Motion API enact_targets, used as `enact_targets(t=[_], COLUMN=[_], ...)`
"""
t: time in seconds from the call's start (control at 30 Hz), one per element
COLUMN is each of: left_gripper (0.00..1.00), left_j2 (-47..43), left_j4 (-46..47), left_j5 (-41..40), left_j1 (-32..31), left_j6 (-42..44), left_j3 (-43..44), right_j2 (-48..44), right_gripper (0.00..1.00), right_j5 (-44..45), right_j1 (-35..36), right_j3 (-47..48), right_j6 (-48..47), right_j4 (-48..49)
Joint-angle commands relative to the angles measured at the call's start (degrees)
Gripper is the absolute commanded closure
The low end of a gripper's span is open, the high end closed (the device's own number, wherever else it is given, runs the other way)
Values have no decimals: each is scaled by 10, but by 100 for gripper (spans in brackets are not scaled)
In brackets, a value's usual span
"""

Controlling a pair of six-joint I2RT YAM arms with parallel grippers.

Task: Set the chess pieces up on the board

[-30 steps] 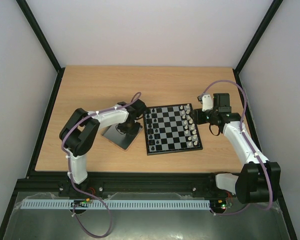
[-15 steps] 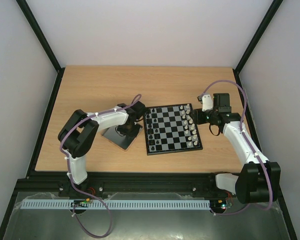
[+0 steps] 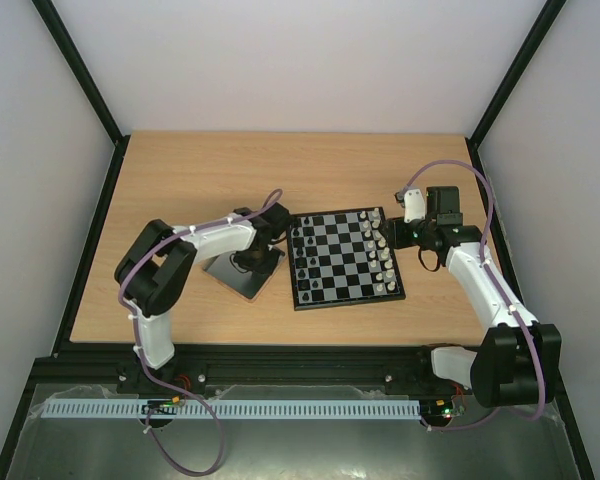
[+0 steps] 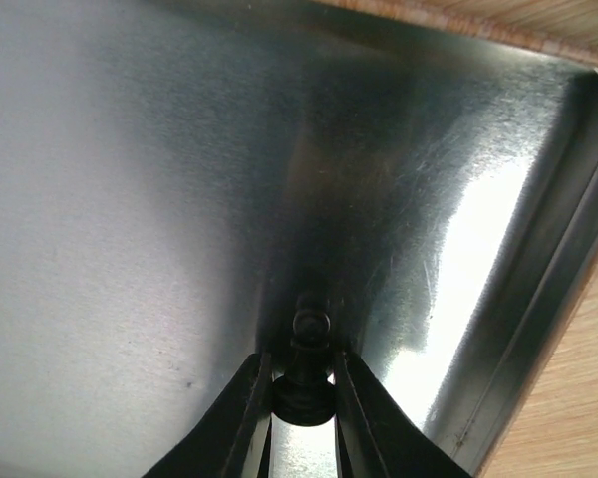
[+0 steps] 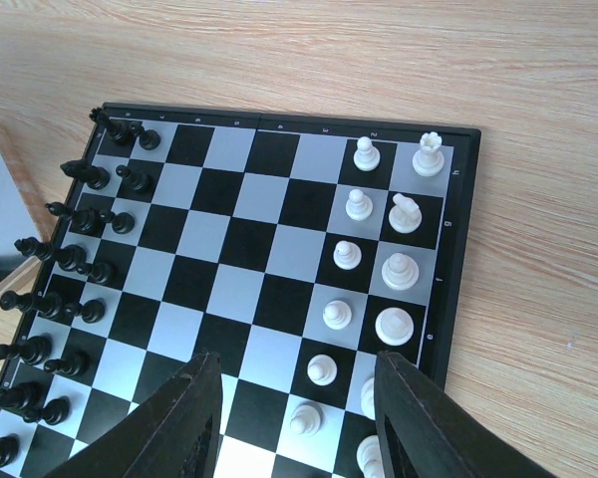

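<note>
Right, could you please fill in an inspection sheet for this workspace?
Surface: wooden table, board near its middle.
Job's things: black pieces along one board edge, white pieces along the opposite edge; grey tray beside the board.
Clutter: nothing seen.
End effectors: left end effector closed on a black pawn inside the tray; right end effector open, empty, above the board.
Cables: purple cables loop along both arms, off the board.
Surroundings: black frame, pale walls.

Board (image 5: pixel 269 209) holds 2 black rows (image 5: pixel 92 176) (white pieces (image 5: pixel 398 269) opposite); 1 black pawn (image 4: pixel 304 388) off-board.
</note>
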Motion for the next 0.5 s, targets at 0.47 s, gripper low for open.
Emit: enact_targets(t=[0.47], left_gripper=[93], left_j2=[-332], left_j4=[274], left_j5=[75], left_j1=[-67], left_j6=[112], left_j3=[-161], right_j2=[99], right_gripper=[56], right_j5=[-256], right_j1=[40], right_j3=[143], right_j6=[23], right_j4=[-119])
